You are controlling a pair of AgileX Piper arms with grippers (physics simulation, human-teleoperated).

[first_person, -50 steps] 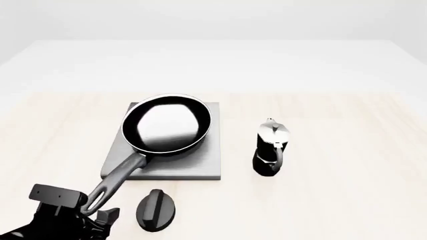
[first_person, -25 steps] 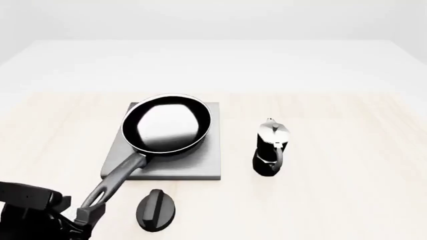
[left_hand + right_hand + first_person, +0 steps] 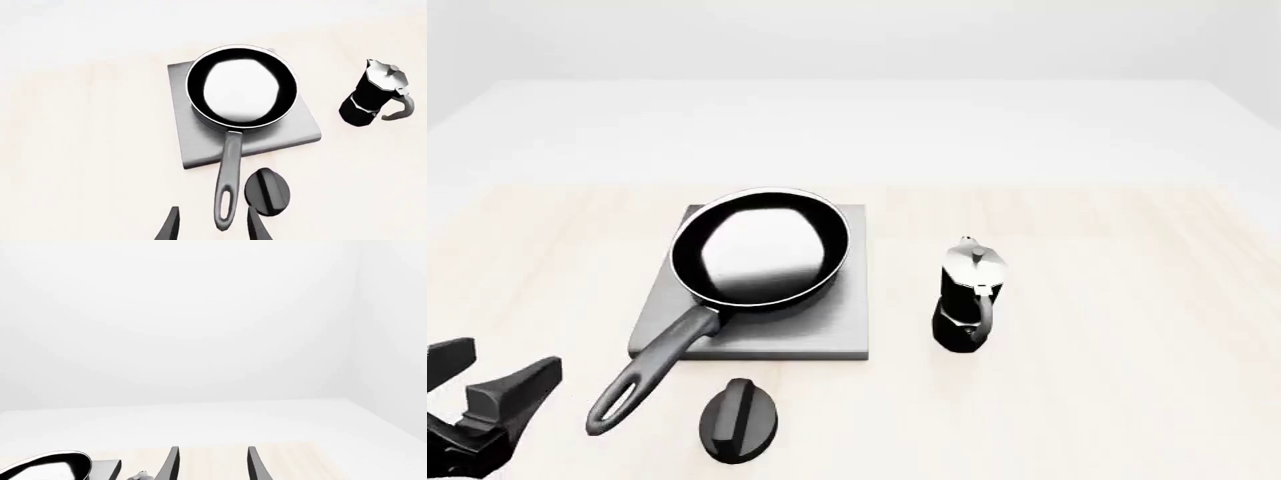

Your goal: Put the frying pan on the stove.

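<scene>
A round, shallow black frying pan (image 3: pixel 762 246) with a glossy inside sits on a flat square brushed grey metal stove (image 3: pixel 827 325) at the centre-left of the front view, its bowl covering the plate's upper part. The pan's long dark grey handle (image 3: pixel 654 362) runs past the stove's lower left corner toward the lower left of the frame, the holed end lying free above the pale wood table (image 3: pixel 1121 400).

The left gripper (image 3: pixel 491 385) is at the lower left edge of the front view, fingers spread apart and holding nothing, just left of the handle's end and not touching it. In the left wrist view the two dark fingertips (image 3: pixel 171 227) flank the handle tip with gaps on both sides.

A small black oval knob (image 3: pixel 739 420) lies just beside the handle's end, below the stove. A black-and-silver moka pot (image 3: pixel 969 295) stands upright right of the stove.

The right gripper (image 3: pixel 212 465) shows only in its own wrist view, fingers parted and empty.
</scene>
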